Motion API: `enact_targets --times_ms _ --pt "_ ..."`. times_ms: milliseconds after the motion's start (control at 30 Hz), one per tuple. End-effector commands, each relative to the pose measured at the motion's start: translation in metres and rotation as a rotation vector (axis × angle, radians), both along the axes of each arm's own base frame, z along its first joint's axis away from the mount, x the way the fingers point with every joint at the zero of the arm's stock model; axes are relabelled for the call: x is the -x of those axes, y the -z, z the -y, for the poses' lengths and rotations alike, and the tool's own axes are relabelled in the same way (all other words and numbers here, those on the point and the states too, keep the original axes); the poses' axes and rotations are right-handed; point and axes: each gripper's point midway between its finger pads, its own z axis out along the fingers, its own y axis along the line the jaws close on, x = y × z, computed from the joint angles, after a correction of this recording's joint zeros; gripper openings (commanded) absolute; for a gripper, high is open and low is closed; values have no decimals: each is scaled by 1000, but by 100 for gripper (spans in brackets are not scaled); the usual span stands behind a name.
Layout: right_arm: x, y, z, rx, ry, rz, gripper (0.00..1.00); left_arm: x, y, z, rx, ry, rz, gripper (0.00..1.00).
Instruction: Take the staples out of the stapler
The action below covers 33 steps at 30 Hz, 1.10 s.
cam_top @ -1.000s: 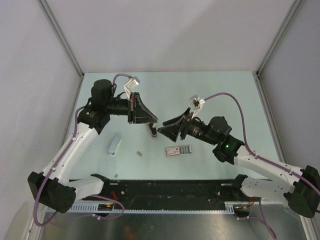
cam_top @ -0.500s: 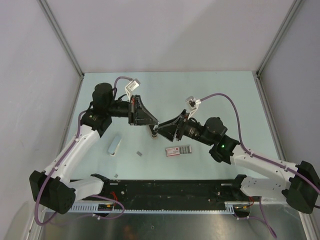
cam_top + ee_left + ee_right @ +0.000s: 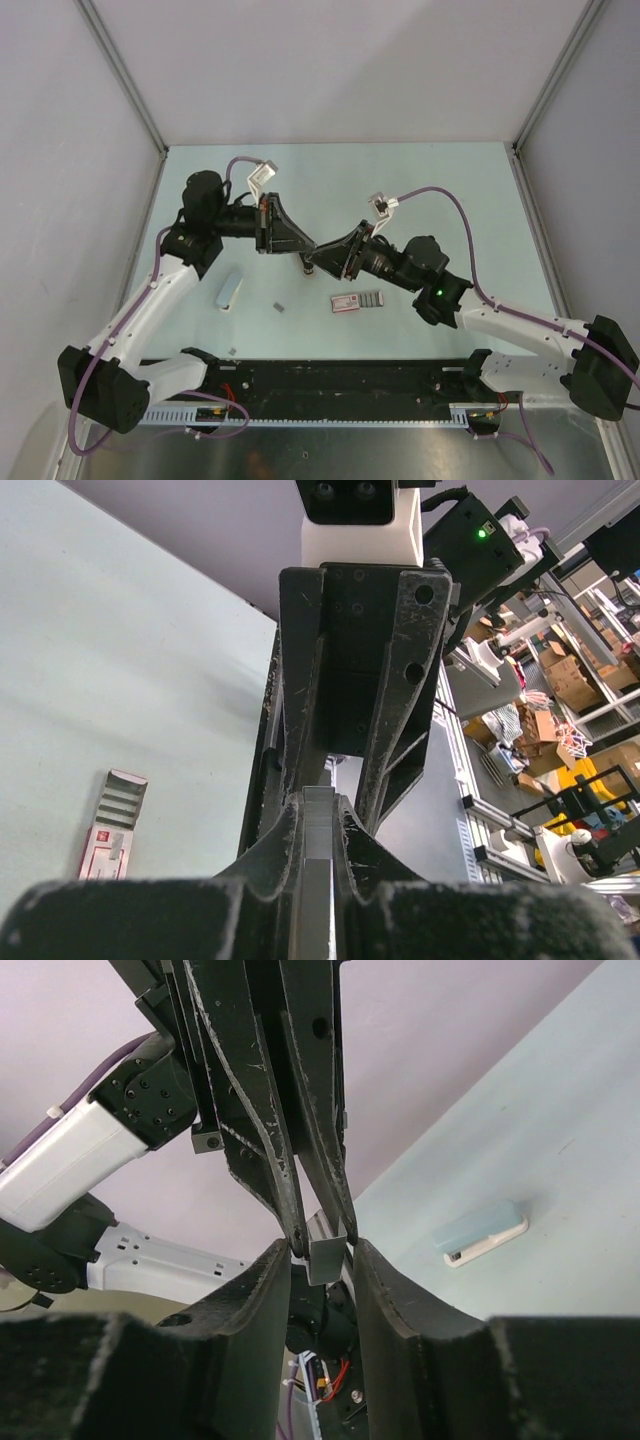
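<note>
Two grippers meet tip to tip above the middle of the table [image 3: 450,190] on my feed. My left gripper [image 3: 303,249] is clamped on a small pale stick [image 3: 318,865]; its wrist camera shows both pads [image 3: 278,852] pressed against the stick's sides. The right gripper [image 3: 318,264] has its fingers [image 3: 270,1295] drawn narrow around the stick's other end, but I cannot tell whether they actually pinch it. The stapler [image 3: 229,290] lies flat on the table, well to the left of both grippers. One short strip of staples [image 3: 279,307] lies between the stapler and a flat pink-and-dark box [image 3: 357,300], touching neither.
</note>
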Motion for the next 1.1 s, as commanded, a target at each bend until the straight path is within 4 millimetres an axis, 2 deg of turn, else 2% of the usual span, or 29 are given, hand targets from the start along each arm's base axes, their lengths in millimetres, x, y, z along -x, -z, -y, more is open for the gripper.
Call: enact_targets --times_ms 0,333,467,667,767,833,933,1067 --pt "-1 -38 0 -99 15 44 33 6 -7 -4 22 -2 30 10" --pt "-2 -33 -1 -81 30 28 9 4 -9 -6 43 -20 42 13" --pt "-1 -32 0 -72 36 28 1 3 -8 -7 45 -39 52 28" --pt "-2 -15 0 -9 41 0 0 -5 -16 -12 53 -117 97 51" --pt "-5 7 3 73 64 -39 0 -22 -20 -20 43 -212 136 59" --pt "-10 27 7 155 97 -70 0 -37 -16 -29 0 -297 174 61" --pt "-17 66 17 301 159 -131 0 -60 3 -48 -121 -434 245 62" --pt "-27 123 41 524 277 -229 0 -86 47 -81 -363 -589 355 61"
